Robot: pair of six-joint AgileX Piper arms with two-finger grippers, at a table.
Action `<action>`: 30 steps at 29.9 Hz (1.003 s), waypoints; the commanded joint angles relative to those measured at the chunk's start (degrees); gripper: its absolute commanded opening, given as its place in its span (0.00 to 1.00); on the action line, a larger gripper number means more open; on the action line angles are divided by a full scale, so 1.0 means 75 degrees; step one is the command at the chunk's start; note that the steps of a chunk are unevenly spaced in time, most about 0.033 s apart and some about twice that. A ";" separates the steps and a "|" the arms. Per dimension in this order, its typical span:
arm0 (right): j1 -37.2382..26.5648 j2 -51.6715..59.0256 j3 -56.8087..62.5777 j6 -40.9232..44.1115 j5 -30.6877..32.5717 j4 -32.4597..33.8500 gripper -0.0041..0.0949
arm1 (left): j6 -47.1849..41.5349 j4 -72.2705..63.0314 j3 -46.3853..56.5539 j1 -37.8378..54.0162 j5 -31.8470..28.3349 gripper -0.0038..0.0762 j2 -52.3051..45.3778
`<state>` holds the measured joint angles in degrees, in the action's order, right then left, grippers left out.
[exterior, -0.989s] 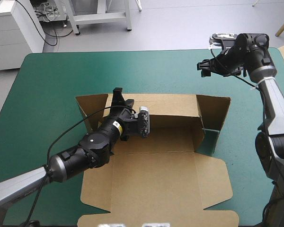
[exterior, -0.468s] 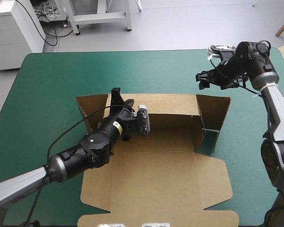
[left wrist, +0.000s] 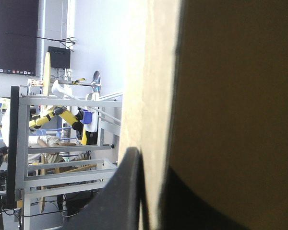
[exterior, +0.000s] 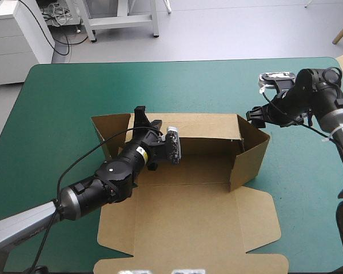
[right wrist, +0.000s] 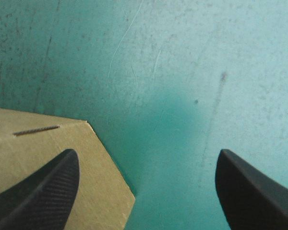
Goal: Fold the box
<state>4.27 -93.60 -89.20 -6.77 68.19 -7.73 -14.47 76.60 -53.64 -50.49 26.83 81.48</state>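
Looks down past the right pincer (right wrist: 146,155), spread wide, black fingers (right wrist: 41,196) well apart. Catches one angled corner of the brown box (right wrist: 48,143) reaching in between them. Puts one finger over the box's board, touching or not impossible to tell, and the other well clear of the box, over bare teal-green bench cover (right wrist: 206,57). Shows a short thin slit (right wrist: 36,130) near the box's edge. Beyond the box, fine pale scratches (right wrist: 127,33); just beside its corner, a dark shadow (right wrist: 175,120).
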 commanded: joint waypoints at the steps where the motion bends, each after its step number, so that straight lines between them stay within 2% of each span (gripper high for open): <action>1: -0.0056 0.0737 0.0315 -0.0217 -0.0264 -0.0143 0.77 | -0.0214 -0.0664 0.0056 0.0000 0.0276 0.04 -0.0035; 5: -0.0056 0.1240 0.1231 -0.0822 -0.1210 -0.0689 0.77 | -0.0214 -0.0664 0.0056 0.0000 0.0276 0.04 -0.0035; 10: -0.0056 0.2117 0.2640 -0.2114 -0.2582 -0.1897 0.77 | -0.0214 -0.0664 0.0056 0.0000 0.0249 0.04 -0.0035; 15: -0.0056 0.2895 0.3692 -0.2863 -0.3543 -0.2231 0.77 | -0.0307 -0.0646 0.0056 0.0000 0.0264 0.04 -0.0035; 22: -0.0056 0.3512 0.4366 -0.3687 -0.3736 -0.2529 0.77 | -0.0307 -0.0646 0.0056 0.0000 0.0264 0.04 -0.0035; 30: -0.0056 0.3512 0.4576 -0.4209 -0.3228 -0.2884 0.77 | -0.0307 -0.0646 0.0056 0.0000 0.0264 0.04 -0.0035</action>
<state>4.27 -68.86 -53.59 -36.87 44.03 -27.34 -15.19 76.79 -53.64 -50.49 26.78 81.48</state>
